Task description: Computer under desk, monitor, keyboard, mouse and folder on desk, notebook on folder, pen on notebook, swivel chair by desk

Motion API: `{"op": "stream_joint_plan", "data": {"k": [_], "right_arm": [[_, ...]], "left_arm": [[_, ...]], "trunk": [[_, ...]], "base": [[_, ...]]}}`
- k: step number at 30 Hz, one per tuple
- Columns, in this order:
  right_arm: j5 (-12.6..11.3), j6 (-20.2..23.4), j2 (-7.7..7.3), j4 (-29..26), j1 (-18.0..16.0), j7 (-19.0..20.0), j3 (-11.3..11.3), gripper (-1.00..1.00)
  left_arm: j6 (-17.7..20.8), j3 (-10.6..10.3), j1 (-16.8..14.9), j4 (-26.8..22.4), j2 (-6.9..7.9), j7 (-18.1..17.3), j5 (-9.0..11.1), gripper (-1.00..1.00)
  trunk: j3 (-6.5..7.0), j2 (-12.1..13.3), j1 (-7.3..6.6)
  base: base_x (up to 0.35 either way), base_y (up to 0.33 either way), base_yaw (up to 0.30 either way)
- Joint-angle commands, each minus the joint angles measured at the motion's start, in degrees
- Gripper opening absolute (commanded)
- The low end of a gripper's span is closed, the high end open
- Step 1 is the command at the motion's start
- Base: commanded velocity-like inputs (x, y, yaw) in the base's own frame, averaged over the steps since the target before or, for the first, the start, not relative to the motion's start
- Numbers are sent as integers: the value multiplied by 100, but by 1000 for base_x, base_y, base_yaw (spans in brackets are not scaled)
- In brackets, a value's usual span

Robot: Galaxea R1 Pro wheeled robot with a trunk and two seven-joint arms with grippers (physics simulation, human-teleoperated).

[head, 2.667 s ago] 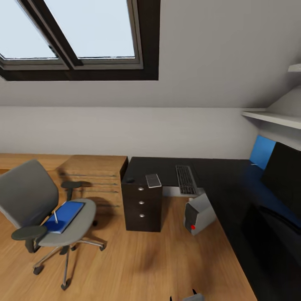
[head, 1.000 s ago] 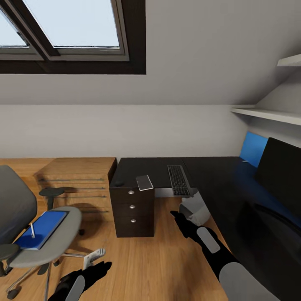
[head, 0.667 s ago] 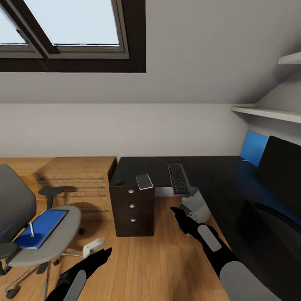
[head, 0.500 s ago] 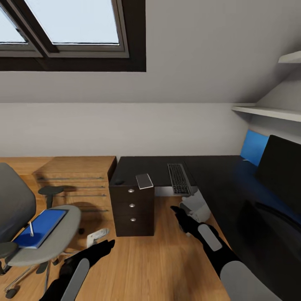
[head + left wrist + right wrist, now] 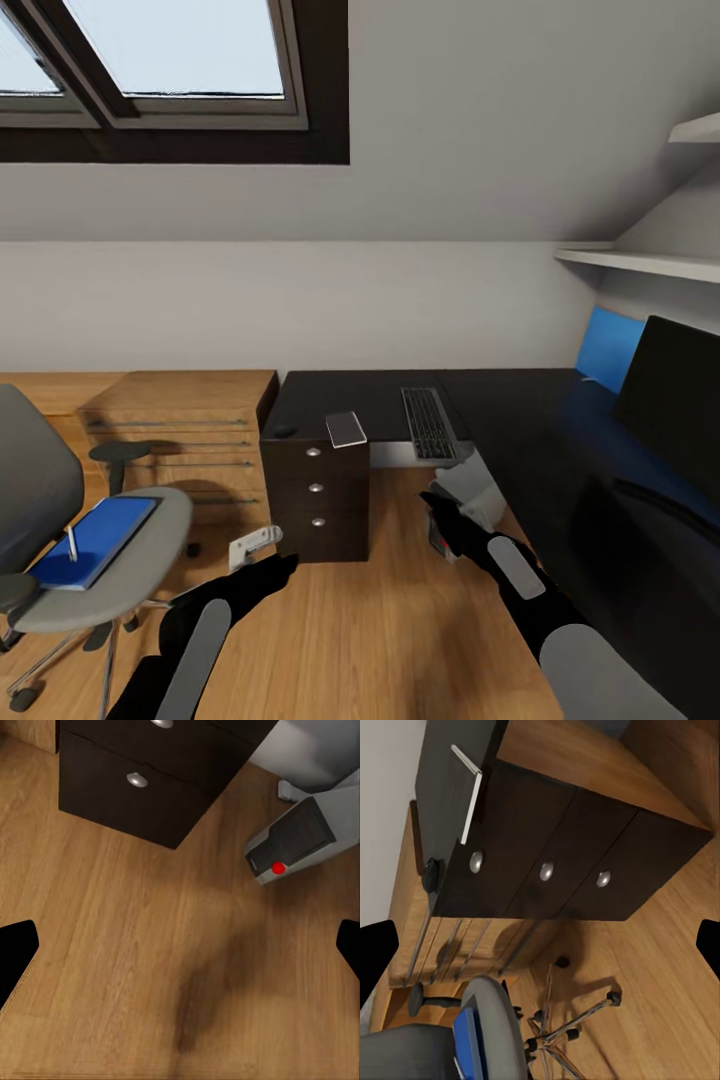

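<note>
From my head cam: swivel chair point(image 5: 90, 560) off to my left with the blue folder point(image 5: 95, 540) on its seat and the pen point(image 5: 72, 543) lying on top of that. The dark desk point(image 5: 520, 420) has the keyboard point(image 5: 427, 423), the notebook point(image 5: 346, 429) over the drawer unit point(image 5: 315, 495), and the mouse point(image 5: 284, 432) near the corner. The monitor point(image 5: 675, 395) is on my right. The computer point(image 5: 470, 500) sits on the floor, partly behind my right gripper point(image 5: 438, 505). My left gripper point(image 5: 265, 565) hangs over the floor point(image 5: 380, 630).

Left wrist: fingertips point(image 5: 16, 952) spread wide, nothing held; computer point(image 5: 300, 840) beside the drawers point(image 5: 150, 784).

Right wrist: jaws wide open too, over drawers point(image 5: 562, 862), notebook point(image 5: 469, 791), mouse point(image 5: 430, 874), chair point(image 5: 487, 1035).
</note>
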Motion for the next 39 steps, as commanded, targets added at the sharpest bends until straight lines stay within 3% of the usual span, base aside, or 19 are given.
{"op": "stream_joint_plan", "data": {"k": [1, 6, 9, 16, 27, 31, 37, 39], "right_arm": [[-38, 5, -27, 0, -3, 1, -5, 100], [-114, -83, -78, 7, -3, 5, -72, 100], [-129, -405, -94, 9, -3, 5, -85, 100], [-138, -862, -115, 9, -2, 6, -97, 100], [-142, -921, -148, 6, 4, 19, -131, 100], [-137, -923, -229, 1, 5, 143, -138, 100], [-119, -983, -342, -1, 5, 749, -127, 100], [-115, -1073, -343, 0, 5, 790, -124, 100]], "left_arm": [[10, 2, -4, 3, 8, 58, 63, 100], [3, 15, -4, 32, 28, 65, 61, 100], [3, 17, -4, 41, 34, 67, 67, 100], [1, 26, -4, 44, 41, 67, 65, 100], [-8, 27, -4, 45, 42, 371, 84, 100], [-8, 27, -4, 58, 42, 396, 96, 100], [-8, 27, -4, 61, 36, 401, 99, 100], [-8, 25, -4, 61, 35, 401, 99, 100]], "trunk": [[-25, -46, 23], [-115, -246, 133], [-169, -367, 198], [-169, -367, 198], [-366, -808, 440], [-438, -968, 528], [-546, -1209, 660], [-582, -1289, 704]], "base": [[0, 0, 0], [0, 0, 0], [0, 0, 0], [0, 0, 0], [0, 0, 0], [0, 0, 0], [0, 0, 0], [0, 0, 0]]}}
